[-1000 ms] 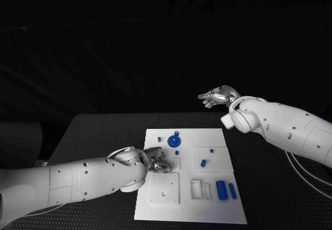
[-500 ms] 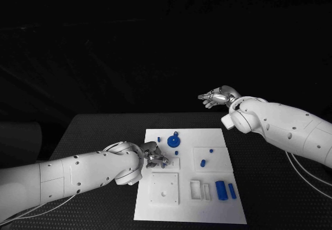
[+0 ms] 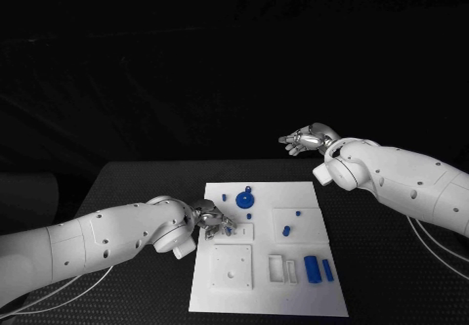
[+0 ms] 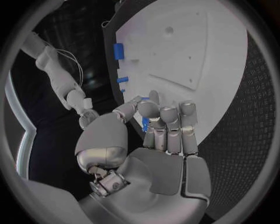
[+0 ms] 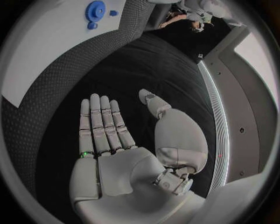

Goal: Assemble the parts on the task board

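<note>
The white task board (image 3: 303,298) lies in the middle of the black table. My left hand (image 3: 213,220) hovers low over its left part, fingers curled, pinching a small blue part (image 3: 228,230) between thumb and fingertips; the left wrist view shows that part (image 4: 144,123) tucked in front of the left hand (image 4: 157,135). A blue gear (image 3: 245,199) sits near the far edge. Small blue pegs (image 3: 287,230) lie mid-board, and a blue cylinder (image 3: 312,268) and a bar (image 3: 327,270) lie at the near right. My right hand (image 3: 305,140) hangs in the air beyond the table's far edge, fingers spread flat and holding nothing (image 5: 116,140).
A raised white square plate (image 3: 232,265) and two narrow slots (image 3: 278,264) occupy the board's near half. The right wrist view catches the board's corner (image 5: 41,51) with the gear (image 5: 95,9). Bare black table (image 3: 391,271) flanks the board on both sides.
My left hand has barely moved over the board's left part, with the small blue part at its fingertips. The right arm has stayed put.
</note>
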You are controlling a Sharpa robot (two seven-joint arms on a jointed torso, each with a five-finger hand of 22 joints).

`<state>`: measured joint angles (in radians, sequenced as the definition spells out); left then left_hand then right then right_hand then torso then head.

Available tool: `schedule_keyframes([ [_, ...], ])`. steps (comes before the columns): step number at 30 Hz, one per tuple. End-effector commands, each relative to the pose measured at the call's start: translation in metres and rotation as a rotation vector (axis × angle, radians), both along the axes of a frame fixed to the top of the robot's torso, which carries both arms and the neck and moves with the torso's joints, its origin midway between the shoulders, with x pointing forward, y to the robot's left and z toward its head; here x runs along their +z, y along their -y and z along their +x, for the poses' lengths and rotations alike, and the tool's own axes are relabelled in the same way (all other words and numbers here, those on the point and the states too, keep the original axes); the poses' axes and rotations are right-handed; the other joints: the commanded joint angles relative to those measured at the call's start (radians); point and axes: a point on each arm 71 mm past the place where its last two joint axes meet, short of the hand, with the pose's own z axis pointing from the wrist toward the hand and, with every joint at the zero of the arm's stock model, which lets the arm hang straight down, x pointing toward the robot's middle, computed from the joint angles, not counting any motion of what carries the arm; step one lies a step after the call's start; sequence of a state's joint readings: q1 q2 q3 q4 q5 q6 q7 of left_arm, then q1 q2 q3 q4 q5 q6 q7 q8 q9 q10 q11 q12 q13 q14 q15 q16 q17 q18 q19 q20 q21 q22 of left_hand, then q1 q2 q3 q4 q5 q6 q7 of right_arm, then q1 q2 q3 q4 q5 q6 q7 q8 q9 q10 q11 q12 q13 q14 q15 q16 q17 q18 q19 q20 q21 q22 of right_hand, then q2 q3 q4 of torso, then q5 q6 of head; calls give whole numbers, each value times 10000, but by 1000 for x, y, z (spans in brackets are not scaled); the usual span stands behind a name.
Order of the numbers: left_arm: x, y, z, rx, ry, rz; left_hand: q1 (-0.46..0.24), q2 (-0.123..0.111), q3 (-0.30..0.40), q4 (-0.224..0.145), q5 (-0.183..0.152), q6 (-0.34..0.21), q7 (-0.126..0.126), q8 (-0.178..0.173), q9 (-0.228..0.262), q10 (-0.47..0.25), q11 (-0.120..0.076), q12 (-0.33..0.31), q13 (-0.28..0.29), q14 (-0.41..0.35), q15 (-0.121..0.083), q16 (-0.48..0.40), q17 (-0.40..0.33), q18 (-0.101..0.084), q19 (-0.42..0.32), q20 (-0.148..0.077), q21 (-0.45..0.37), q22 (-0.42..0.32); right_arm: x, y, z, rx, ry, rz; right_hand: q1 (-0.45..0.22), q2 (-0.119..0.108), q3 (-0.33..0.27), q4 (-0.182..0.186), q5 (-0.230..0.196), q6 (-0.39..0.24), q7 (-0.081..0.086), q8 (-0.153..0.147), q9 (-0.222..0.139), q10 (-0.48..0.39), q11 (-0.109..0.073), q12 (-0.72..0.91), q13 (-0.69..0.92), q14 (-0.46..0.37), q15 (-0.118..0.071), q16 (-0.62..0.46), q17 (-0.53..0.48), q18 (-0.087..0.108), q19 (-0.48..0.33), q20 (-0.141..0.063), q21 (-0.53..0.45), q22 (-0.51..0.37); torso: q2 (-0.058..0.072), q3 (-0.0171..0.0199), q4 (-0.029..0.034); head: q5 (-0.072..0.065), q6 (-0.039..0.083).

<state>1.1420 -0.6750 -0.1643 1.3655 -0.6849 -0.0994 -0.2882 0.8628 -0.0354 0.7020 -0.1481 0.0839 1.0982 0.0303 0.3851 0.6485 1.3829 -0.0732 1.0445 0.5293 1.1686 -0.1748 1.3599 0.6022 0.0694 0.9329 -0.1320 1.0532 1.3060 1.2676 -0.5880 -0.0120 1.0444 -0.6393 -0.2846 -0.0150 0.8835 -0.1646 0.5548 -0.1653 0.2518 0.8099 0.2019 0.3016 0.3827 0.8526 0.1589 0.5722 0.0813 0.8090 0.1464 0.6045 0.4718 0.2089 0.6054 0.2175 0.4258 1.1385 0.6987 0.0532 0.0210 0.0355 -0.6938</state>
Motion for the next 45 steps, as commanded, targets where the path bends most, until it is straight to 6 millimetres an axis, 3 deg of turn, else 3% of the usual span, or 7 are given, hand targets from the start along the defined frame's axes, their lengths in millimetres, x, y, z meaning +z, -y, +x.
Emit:
schedule_keyframes([
  [1,4,3,0,-124,-677,-2133,375,228,171,-279,-15,-284,119,-232,-130,-451,33,-75,-28,-155,36,-7,8,-124,-111,-1150,-75,-10,-3,-8,-7,884,-12,-578,201,18,9,-141,33,-48,28,54,-16,-19,52,48,-24,-70,0,61,-22,179,-81,17,-53,24,0,-1,1,-18,48],
  [10,10,-7,4,-146,-781,-4114,778,314,75,-350,-325,-579,230,-461,-164,-699,136,-149,-55,-385,125,-50,7,-217,-249,-1099,-202,-10,-13,-29,-36,3138,700,-2713,1349,81,370,-971,-210,70,-10,133,-41,55,21,156,-88,-26,-43,173,-79,237,-2,73,-65,116,7,-8,9,-34,177],
  [15,14,-5,0,-682,-839,-4821,940,339,-55,-398,-352,-740,285,-539,-138,-991,186,-199,-48,-604,175,-116,-7,-277,-409,-1053,-309,-16,-18,-45,-56,4165,1192,-3323,1758,-20,535,-1119,-650,231,-69,218,-25,280,-70,300,-65,176,-149,337,-50,331,239,98,-10,148,15,-15,-9,-49,337],
  [20,16,0,-5,-1373,-998,-5182,1085,384,-137,-465,-354,-857,319,-590,-115,-1094,219,-177,-20,-687,208,-111,0,-300,-465,-1041,-340,-8,-25,-66,-80,5399,1876,-3984,1938,-152,496,-1149,-857,231,-246,210,-55,753,-319,609,57,593,-364,691,128,513,712,111,152,206,8,-18,-1,-100,438],
  [24,19,2,-10,-1692,-1118,-5396,1138,404,-189,-486,-354,-859,323,-587,-93,-1130,225,-160,-5,-714,216,-99,7,-312,-485,-1035,-346,2,-28,-83,-96,6218,2324,-4210,2012,-234,379,-1135,-975,131,-431,169,-89,1430,-701,1220,508,1190,-715,1361,700,529,1520,-130,506,286,2,0,14,-124,506],
  [32,25,2,-12,-1925,-1158,-5552,1164,399,-254,-482,-354,-851,326,-582,-71,-1172,228,-145,9,-751,223,-89,13,-329,-521,-1024,-361,10,-32,-101,-117,7190,2819,-4281,1977,-397,132,-1119,-1380,-154,-641,165,-81,1655,-1082,2284,1841,1418,-1072,2325,2195,529,2282,-496,1006,506,-9,7,12,-90,559],
  [45,26,4,-13,-2044,-1238,-5597,1172,402,-307,-444,-354,-844,327,-582,-55,-1196,229,-127,22,-772,225,-75,18,-341,-540,-1018,-369,17,-34,-112,-131,7770,3142,-4323,2037,-423,-21,-1169,-1321,-237,-681,246,-61,1454,-1234,3150,3186,1373,-1234,3010,3144,529,2434,-660,1615,1013,3,5,8,-18,520],
])
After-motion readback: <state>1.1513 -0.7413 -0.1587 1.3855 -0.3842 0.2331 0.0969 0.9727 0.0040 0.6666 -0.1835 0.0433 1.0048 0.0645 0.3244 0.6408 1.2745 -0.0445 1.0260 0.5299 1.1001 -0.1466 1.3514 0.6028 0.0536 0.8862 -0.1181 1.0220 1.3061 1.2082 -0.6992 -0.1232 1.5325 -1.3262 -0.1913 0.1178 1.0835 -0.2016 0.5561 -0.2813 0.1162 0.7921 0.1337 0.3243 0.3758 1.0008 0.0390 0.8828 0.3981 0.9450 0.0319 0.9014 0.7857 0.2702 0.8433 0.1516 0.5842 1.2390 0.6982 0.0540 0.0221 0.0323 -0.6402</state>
